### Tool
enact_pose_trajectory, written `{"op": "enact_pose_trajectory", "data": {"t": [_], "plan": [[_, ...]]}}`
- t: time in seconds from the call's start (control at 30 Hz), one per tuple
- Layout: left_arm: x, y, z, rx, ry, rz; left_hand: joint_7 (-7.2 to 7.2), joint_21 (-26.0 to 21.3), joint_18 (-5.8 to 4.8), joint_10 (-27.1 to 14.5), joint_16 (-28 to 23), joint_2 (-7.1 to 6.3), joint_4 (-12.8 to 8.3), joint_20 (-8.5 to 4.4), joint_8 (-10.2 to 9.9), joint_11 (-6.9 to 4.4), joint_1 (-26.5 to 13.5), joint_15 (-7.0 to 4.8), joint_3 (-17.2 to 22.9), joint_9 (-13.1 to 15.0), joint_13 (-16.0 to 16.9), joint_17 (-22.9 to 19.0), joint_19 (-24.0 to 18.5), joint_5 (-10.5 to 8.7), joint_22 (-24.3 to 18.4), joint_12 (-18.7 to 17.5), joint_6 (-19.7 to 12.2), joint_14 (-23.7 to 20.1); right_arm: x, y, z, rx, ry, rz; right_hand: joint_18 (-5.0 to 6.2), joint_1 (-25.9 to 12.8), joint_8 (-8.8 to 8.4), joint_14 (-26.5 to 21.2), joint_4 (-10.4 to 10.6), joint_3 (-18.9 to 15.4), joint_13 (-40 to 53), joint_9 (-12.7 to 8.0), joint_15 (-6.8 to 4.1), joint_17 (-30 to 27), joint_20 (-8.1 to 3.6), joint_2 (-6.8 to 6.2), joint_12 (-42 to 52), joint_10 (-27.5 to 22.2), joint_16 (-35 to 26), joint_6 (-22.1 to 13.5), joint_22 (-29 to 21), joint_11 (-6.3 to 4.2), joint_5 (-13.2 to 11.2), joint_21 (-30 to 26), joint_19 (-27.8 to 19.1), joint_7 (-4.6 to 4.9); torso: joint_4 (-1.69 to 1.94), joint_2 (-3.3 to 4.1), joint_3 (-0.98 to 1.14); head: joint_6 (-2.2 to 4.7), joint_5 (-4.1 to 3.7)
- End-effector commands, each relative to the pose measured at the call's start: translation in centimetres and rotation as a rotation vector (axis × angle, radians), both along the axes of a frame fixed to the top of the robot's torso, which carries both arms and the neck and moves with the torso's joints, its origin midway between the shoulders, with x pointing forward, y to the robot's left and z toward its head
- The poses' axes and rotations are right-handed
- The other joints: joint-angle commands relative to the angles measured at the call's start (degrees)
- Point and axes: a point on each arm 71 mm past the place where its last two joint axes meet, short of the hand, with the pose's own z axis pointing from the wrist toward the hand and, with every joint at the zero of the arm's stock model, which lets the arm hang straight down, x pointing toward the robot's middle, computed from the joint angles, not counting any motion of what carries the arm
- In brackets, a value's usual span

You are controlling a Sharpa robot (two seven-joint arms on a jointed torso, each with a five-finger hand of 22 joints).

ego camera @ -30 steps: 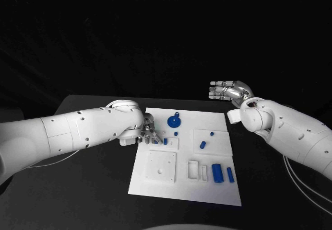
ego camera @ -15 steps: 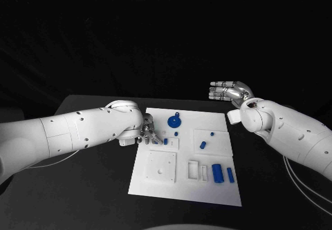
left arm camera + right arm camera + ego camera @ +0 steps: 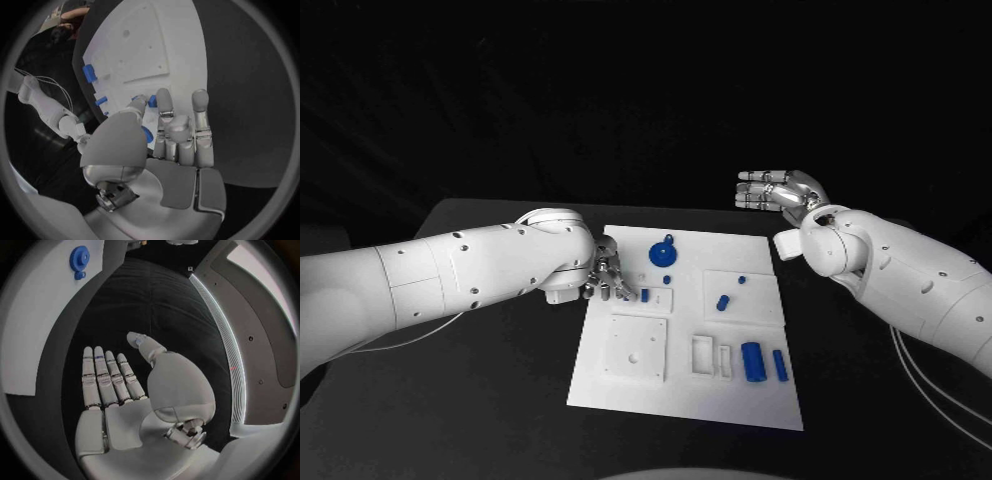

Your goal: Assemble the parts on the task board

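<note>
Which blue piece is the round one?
The blue disc-shaped part at the far end of the task board, just beyond the left hand. It is a flat circle; the other blue parts are small blocks or pegs.

The task board [image 3: 635, 385] is seen as smooth, matt white plastic, with shallow recesses moulded in. The parts [image 3: 753, 361] look like smooth blue plastic with a slight sheen. The table [image 3: 473, 400] is matt black. Both arms are clad in glossy white shells; the left hand [image 3: 607, 279] and right hand [image 3: 776, 189] appear as brushed silver metal.
</note>
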Motion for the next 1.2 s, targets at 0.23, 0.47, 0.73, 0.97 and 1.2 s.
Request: {"op": "enact_pose_trajectory", "data": {"t": [0.23,0.47,0.73,0.97,1.2], "plan": [[-0.6,0.4,-0.5,-0.005,0.025,0.004,2.56,-0.74,-1.63,2.39,-0.51,-0.21,-0.76,-1.3,4.1,0.8,0.14,-0.12,-0.42,-15.71,0.25,-4.59,-0.11,-1.33,0.99,-1.42,-6.47,-1.62,0.0,-0.1,-0.1,-0.006,-0.005,0.009,-0.42,-0.54,-0.25,-0.38,0.12,-0.7,-0.06,-0.07,0.15,-0.06,0.01,-0.22,-0.26,-0.38,-0.38,-0.47,-0.08,0.15,0.42,-0.15,-0.26,-0.14,0.04,-0.01,-0.02,0.41,-0.15],[-0.7,1.2,-0.4,-0.021,0.022,0.024,2.77,-1.06,-1.72,2.26,-0.44,-0.33,-0.51,-1.4,6.6,0.85,0.09,-0.16,-0.47,-19.91,0.17,-6.25,-0.05,-1.7,1.0,-1.86,-8.1,-2.07,0.0,-0.3,-0.1,-0.007,-0.003,0.007,-0.41,-0.45,-0.25,-0.38,0.16,-1.16,-0.06,-0.08,0.15,-0.06,0.02,-0.15,-0.28,-0.45,-0.37,-0.57,-0.09,0.16,0.51,-0.13,-0.32,-0.15,-0.02,0.02,0.01,1.29,-0.2],[-1.1,2.2,0.1,-0.089,0.029,0.065,3.3,-4.25,-2.26,-0.05,-3.15,-0.36,-0.58,-1.04,6.75,1.23,-0.15,0.33,-1.32,-25.34,0.09,-10.42,-1.28,-2.53,0.23,-4.61,-10.55,-4.42,-0.1,-0.5,-0.3,-0.009,-0.001,0.001,-0.41,-0.5,-0.25,-0.4,0.17,-1.32,-0.06,-0.08,0.16,-0.06,0.02,-0.17,-0.27,-0.5,-0.38,-0.62,-0.09,0.17,0.6,-0.13,-0.32,-0.14,0.01,-0.01,-0.01,2.52,-0.59],[-1.3,2.7,0.8,-0.167,0.027,0.107,4.41,-6.11,-2.25,-0.48,-2.78,-4.99,6.04,-0.88,4.72,1.64,1.21,0.7,-4.35,-32.0,0.05,-12.27,-0.69,-7.79,0.78,-5.22,-14.42,-5.0,-0.1,-0.7,-0.3,-0.011,0.001,-0.003,-0.41,-0.5,-0.25,-0.4,0.17,-1.32,-0.06,-0.08,0.16,-0.06,0.02,-0.17,-0.27,-0.5,-0.38,-0.62,-0.09,0.17,0.6,-0.13,-0.32,-0.14,0.08,0.01,-0.03,2.58,-0.73],[-1.1,3.1,1.4,-0.228,-0.001,0.136,4.58,-6.87,-2.24,-0.72,-3.26,-5.18,7.49,-0.74,3.99,1.69,3.02,0.87,-4.89,-31.98,0.02,-12.73,-0.66,-7.78,0.69,-6.12,-14.17,-5.19,-0.1,-0.8,-0.4,-0.012,0.002,-0.004,-0.41,-0.44,-0.27,-0.49,0.1,-1.42,-0.07,-0.09,0.18,-0.07,0.04,-0.13,-0.28,-0.63,-0.38,-0.84,-0.09,0.18,0.69,-0.14,-0.46,-0.12,-0.01,0.05,-0.02,2.33,-0.79]]}}
